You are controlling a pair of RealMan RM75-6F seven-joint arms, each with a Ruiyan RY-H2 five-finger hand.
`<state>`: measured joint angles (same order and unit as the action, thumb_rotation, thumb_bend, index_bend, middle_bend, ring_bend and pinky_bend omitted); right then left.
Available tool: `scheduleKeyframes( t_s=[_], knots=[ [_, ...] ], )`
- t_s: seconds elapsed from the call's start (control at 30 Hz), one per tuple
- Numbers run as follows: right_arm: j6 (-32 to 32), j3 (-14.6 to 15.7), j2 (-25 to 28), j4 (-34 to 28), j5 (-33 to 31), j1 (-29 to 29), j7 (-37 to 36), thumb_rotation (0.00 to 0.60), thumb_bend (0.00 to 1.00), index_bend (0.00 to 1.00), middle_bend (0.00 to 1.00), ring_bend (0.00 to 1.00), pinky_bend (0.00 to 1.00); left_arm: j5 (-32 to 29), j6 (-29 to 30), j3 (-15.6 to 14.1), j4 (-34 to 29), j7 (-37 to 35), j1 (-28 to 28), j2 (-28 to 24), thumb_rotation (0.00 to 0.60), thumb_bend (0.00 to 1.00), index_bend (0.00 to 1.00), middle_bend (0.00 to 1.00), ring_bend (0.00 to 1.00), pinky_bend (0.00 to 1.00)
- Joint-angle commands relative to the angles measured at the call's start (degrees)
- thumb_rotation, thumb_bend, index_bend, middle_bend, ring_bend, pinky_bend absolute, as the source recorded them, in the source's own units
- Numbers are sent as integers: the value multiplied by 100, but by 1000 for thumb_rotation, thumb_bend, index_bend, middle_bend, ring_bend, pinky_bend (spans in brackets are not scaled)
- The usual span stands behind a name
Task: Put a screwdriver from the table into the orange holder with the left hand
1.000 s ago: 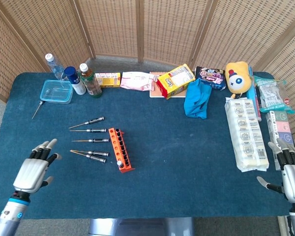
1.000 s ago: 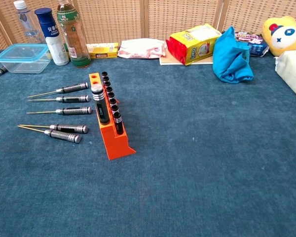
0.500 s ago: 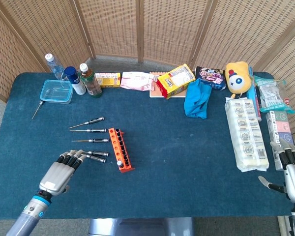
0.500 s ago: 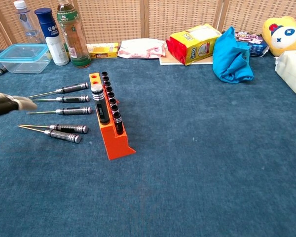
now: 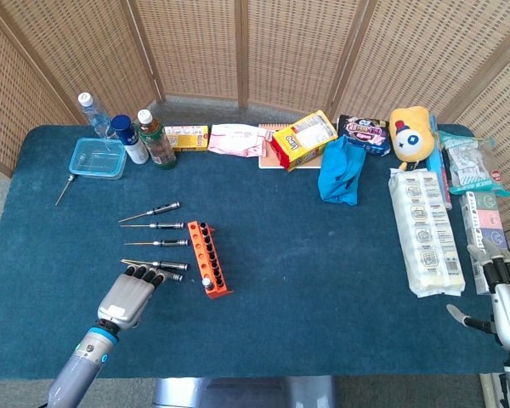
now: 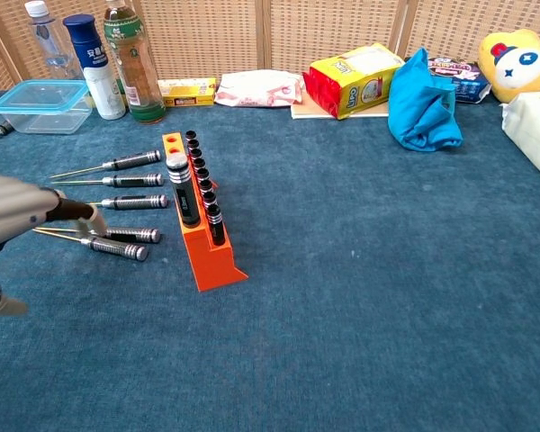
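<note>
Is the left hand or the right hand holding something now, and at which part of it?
Nothing is held. The left hand hovers over the nearest screwdrivers, fingers apart. The right hand is empty at the table edge.

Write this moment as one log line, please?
left hand: open, reaching over nearest screwdrivers | right hand: idle | orange holder: untouched

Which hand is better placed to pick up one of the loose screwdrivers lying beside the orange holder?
The left hand: it hovers at the nearest black-handled screwdriver. The right hand sits at the table's far right edge.
</note>
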<state>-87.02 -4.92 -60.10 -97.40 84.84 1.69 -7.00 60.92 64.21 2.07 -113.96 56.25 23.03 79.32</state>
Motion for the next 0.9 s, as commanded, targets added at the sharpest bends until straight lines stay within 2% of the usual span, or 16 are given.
scheduleKeyframes(
  t_s=[0.03, 0.07, 0.13, 0.27, 0.5, 0.9],
  knots=[
    [-10, 0, 3, -2, 9, -3, -15, 600, 94, 127, 43, 47, 6, 113, 153, 73, 176, -22, 73, 159, 600, 163, 280, 888, 784, 753],
    [-15, 0, 4, -2, 12, -5, -22, 600, 94, 127, 43, 47, 6, 164, 217, 88, 248, -35, 88, 210, 600, 167, 308, 959, 867, 842],
    [-17, -1, 7, -3, 14, -6, -33, 600, 94, 127, 43, 47, 6, 250, 299, 93, 361, -21, 121, 277, 600, 171, 355, 999, 943, 920],
    [-13, 0, 10, -3, 14, -5, -40, 600, 94, 127, 43, 47, 7, 218, 370, 88, 522, 84, 188, 363, 600, 174, 381, 1000, 995, 979],
    [-16, -3, 13, -4, 5, -8, -41, 600, 93, 127, 43, 47, 6, -379, 220, 73, 468, 440, 423, 371, 600, 175, 387, 1000, 1000, 990],
    [8, -9, 7, 3, -19, 0, -34, 600, 93, 127, 43, 47, 6, -883, 377, 136, 545, 1048, 860, 594, 600, 173, 387, 1000, 1000, 989]
  ],
)
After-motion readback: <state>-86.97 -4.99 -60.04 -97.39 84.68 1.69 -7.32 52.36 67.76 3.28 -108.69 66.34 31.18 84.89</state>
